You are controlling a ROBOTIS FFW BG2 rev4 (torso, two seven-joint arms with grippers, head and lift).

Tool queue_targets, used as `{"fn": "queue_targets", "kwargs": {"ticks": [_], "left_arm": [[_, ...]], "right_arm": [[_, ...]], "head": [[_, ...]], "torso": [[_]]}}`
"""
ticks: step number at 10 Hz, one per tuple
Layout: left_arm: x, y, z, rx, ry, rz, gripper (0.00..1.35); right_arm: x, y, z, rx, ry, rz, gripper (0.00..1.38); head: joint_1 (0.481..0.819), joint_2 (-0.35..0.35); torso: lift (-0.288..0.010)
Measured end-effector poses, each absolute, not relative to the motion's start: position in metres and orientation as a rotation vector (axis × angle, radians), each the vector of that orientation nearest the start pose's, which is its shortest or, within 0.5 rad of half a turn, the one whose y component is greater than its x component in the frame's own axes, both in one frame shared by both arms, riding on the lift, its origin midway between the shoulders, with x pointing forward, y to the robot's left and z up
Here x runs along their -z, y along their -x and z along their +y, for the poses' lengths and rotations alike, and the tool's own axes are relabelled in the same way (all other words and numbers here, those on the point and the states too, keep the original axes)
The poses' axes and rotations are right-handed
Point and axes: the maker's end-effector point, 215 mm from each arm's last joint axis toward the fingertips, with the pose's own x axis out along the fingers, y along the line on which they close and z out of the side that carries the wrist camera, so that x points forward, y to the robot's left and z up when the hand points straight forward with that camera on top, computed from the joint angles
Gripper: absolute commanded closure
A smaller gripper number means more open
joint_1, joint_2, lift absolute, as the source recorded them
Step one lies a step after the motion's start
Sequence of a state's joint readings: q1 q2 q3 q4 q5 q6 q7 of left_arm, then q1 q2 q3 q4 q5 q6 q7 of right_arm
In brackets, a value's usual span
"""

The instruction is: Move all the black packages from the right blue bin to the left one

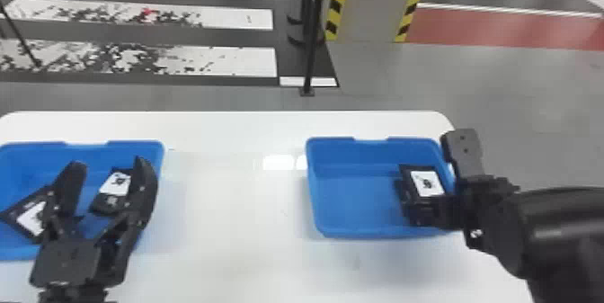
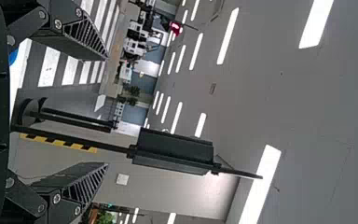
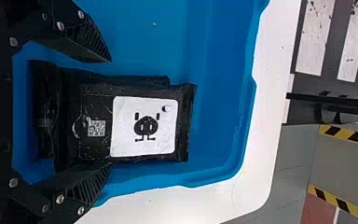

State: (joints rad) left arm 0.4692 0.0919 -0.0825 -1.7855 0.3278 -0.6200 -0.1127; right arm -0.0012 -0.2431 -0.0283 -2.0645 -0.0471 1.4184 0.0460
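Observation:
In the head view my left gripper (image 1: 110, 165) hangs open over the left blue bin (image 1: 27, 147), where a black package (image 1: 15, 212) lies tilted at left and another black package (image 1: 108, 201) sits partly behind a finger. My right gripper (image 1: 483, 189) is at the right side of the right blue bin (image 1: 330, 230). There, a labelled black package (image 1: 415, 176) rests on at least one more. The left wrist view has the open left gripper (image 2: 107, 111) with nothing between its fingers. In the right wrist view, the right gripper (image 3: 110, 112) stands open around the top package (image 3: 95, 144).
Both bins stand on a white table (image 1: 233, 203), with bare tabletop between them. Beyond its far edge are a thin black post (image 1: 310, 55) and a grey column (image 1: 366, 5) with yellow-black striped edges.

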Motion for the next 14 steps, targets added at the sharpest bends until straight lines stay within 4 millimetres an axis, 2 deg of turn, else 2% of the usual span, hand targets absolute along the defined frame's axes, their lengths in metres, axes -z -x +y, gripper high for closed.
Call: {"fn": "queue_targets", "kwargs": {"ticks": [1, 2, 4, 7, 9, 10, 11, 12, 13, 14], "left_arm": [[0.285, -0.418, 0.227, 0.089, 0.257, -0.356, 0.26], [0.286, -0.417, 0.228, 0.085, 0.259, -0.355, 0.26], [0.285, -0.416, 0.23, 0.08, 0.262, -0.358, 0.26], [0.277, -0.412, 0.233, 0.07, 0.273, -0.391, 0.26], [0.275, -0.412, 0.231, 0.071, 0.28, -0.396, 0.26], [0.274, -0.412, 0.231, 0.068, 0.291, -0.4, 0.26], [0.277, -0.413, 0.228, 0.07, 0.322, -0.387, 0.26], [0.278, -0.417, 0.22, 0.085, 0.365, -0.367, 0.26], [0.274, -0.42, 0.205, 0.118, 0.4, -0.345, 0.26], [0.273, -0.424, 0.182, 0.168, 0.423, -0.314, 0.27]], "right_arm": [[0.451, -0.468, -0.326, 0.052, 0.157, 0.94, 1.04], [0.453, -0.472, -0.321, 0.038, 0.149, 0.935, 1.14], [0.445, -0.485, -0.304, -0.009, 0.129, 0.851, 1.14], [0.403, -0.502, -0.261, -0.126, 0.078, 0.643, 1.14], [0.39, -0.506, -0.247, -0.176, 0.057, 0.585, 1.14], [0.381, -0.514, -0.232, -0.261, 0.03, 0.527, 1.14], [0.369, -0.524, -0.205, -0.382, -0.01, 0.455, 1.14], [0.36, -0.525, -0.162, -0.505, -0.061, 0.411, 1.14], [0.353, -0.515, -0.113, -0.62, -0.106, 0.394, 1.14], [0.346, -0.5, -0.067, -0.727, -0.141, 0.389, 1.14]], "head": [[0.695, -0.128], [0.695, -0.121], [0.695, -0.097], [0.695, -0.04], [0.695, -0.021], [0.695, -0.011], [0.695, 0.015], [0.695, 0.059], [0.695, 0.105], [0.695, 0.122]], "torso": [[-0.154], [-0.154], [-0.154], [-0.154], [-0.154], [-0.154], [-0.154], [-0.154], [-0.154], [-0.154]]}}
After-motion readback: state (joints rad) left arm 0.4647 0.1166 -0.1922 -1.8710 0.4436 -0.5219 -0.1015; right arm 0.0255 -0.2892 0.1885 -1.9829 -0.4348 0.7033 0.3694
